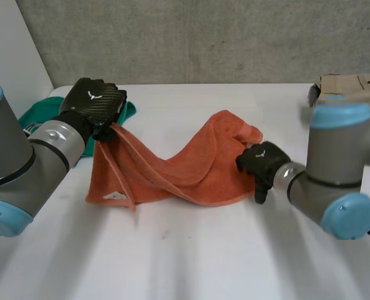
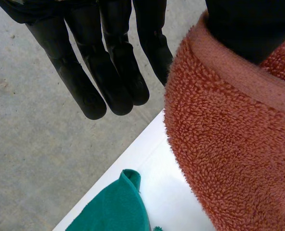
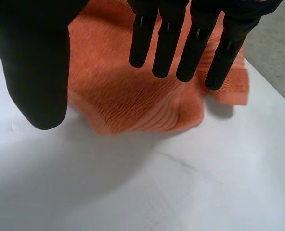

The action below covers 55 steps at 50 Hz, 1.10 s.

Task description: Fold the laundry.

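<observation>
An orange towel point(image 1: 191, 169) lies crumpled in the middle of the white table point(image 1: 191, 256). My left hand point(image 1: 94, 100) holds its far left corner lifted off the table, and the cloth hangs down from the grip. In the left wrist view the towel's hem point(image 2: 229, 144) is pinched at the thumb while the fingers point(image 2: 113, 72) stay straight beside it. My right hand point(image 1: 263, 161) hovers at the towel's right edge. Its fingers point(image 3: 166, 38) and thumb are spread and straight above the cloth point(image 3: 123, 91), with nothing held.
A green cloth point(image 1: 38, 115) lies at the table's far left corner behind my left hand, also under the left fingertips point(image 2: 116, 207). A beige folded item point(image 1: 354, 87) sits at the far right. A grey wall stands behind the table.
</observation>
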Available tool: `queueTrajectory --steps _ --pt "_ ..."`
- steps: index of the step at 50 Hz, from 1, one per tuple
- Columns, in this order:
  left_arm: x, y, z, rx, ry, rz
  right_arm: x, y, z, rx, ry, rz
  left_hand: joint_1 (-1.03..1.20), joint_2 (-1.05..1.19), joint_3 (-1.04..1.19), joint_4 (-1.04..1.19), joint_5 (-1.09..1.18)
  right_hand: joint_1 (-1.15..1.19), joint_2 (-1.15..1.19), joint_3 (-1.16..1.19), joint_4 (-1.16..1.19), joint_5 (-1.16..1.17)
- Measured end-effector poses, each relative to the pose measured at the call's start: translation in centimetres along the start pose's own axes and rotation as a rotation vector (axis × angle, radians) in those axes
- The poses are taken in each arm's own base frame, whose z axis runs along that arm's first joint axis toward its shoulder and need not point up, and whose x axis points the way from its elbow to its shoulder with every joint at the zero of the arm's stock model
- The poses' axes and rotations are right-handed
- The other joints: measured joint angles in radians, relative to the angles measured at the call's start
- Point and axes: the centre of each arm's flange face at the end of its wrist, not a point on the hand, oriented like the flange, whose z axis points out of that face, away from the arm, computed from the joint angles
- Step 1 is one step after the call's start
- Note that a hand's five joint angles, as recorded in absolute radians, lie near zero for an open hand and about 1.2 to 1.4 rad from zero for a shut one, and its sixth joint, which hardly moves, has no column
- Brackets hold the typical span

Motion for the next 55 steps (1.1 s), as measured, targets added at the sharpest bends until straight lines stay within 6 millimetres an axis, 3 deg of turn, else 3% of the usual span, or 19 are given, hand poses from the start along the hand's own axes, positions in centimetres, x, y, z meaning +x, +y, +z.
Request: queueTrajectory --steps 11,14,15,19,23,28,34,36,39,44,47,49,52,54,55 --pt "-0.6 1.0 0.5 -0.026 -0.016 -0.004 -0.8 2.4 3.2 0.124 0.075 -0.057 0.000 0.000 0.000 0.000 0.000 0.038 0.040 0.037 0.032 0.034" --pt "-0.8 1.2 0.7 -0.031 -0.020 -0.005 -0.7 2.5 3.8 0.138 0.089 -0.058 0.000 0.000 0.000 0.000 0.000 0.334 0.320 0.314 0.309 0.303" --pt "-0.9 1.3 0.7 -0.035 -0.023 -0.006 -0.5 2.6 4.2 0.147 0.102 -0.057 0.000 0.000 0.000 0.000 0.000 0.525 0.541 0.520 0.518 0.509" --pt "-0.9 1.5 0.8 -0.043 -0.023 -0.008 0.1 2.5 4.5 0.165 0.132 -0.043 0.000 0.000 0.000 0.000 0.000 0.571 0.628 0.631 0.639 0.609" --pt "-0.7 2.0 0.9 -0.056 -0.013 -0.006 1.3 1.3 3.6 0.204 0.175 -0.030 0.000 0.000 0.000 0.000 0.000 0.571 0.628 0.633 0.642 0.609" --pt "-0.1 3.1 0.6 -0.110 0.039 0.021 2.9 -1.3 -0.2 0.194 0.189 -0.097 0.000 0.000 0.000 0.000 0.000 0.571 0.628 0.633 0.642 0.609" --pt "0.8 5.5 0.2 -0.252 0.147 0.091 2.7 -1.1 -4.1 0.004 0.069 -0.227 0.000 0.000 0.000 0.000 0.000 0.571 0.628 0.633 0.642 0.615" --pt "1.1 7.1 0.1 -0.349 0.212 0.134 2.4 -0.8 -5.5 -0.092 -0.011 -0.296 0.000 0.000 0.000 0.000 0.000 0.571 0.628 0.633 0.642 0.615" --pt "1.1 8.5 0.7 -0.416 0.248 0.173 2.5 -0.9 -5.5 -0.114 -0.028 -0.333 0.000 0.000 0.000 0.000 0.000 0.571 0.628 0.633 0.642 0.615" --pt "0.0 9.6 3.7 -0.431 0.210 0.240 3.7 -2.4 -3.1 -0.036 0.064 -0.341 0.000 0.000 0.000 0.000 0.000 0.571 0.628 0.633 0.643 0.615" --pt "-1.6 8.3 6.3 -0.346 0.117 0.277 5.1 -4.7 -0.8 0.087 0.178 -0.325 0.000 0.000 0.001 0.000 0.000 0.571 0.628 0.636 0.643 0.615" --pt "-3.2 6.4 8.1 -0.244 0.025 0.300 6.5 -7.0 0.6 0.204 0.275 -0.304 0.000 0.000 0.001 0.000 0.000 0.571 0.628 0.637 0.644 0.615" --pt "-6.7 1.4 10.7 -0.012 -0.179 0.331 9.5 -12.3 1.8 0.470 0.471 -0.246 0.000 0.000 0.001 0.000 0.000 0.571 0.628 0.637 0.644 0.616" --pt "-8.5 -1.4 11.4 0.109 -0.286 0.337 11.1 -15.0 1.6 0.613 0.566 -0.212 0.000 0.000 0.001 0.000 0.000 0.571 0.628 0.637 0.644 0.617" --pt "-10.2 -4.1 11.6 0.222 -0.388 0.333 12.6 -17.5 0.9 0.760 0.659 -0.176 0.000 0.000 0.001 0.000 0.000 0.571 0.628 0.637 0.644 0.618"
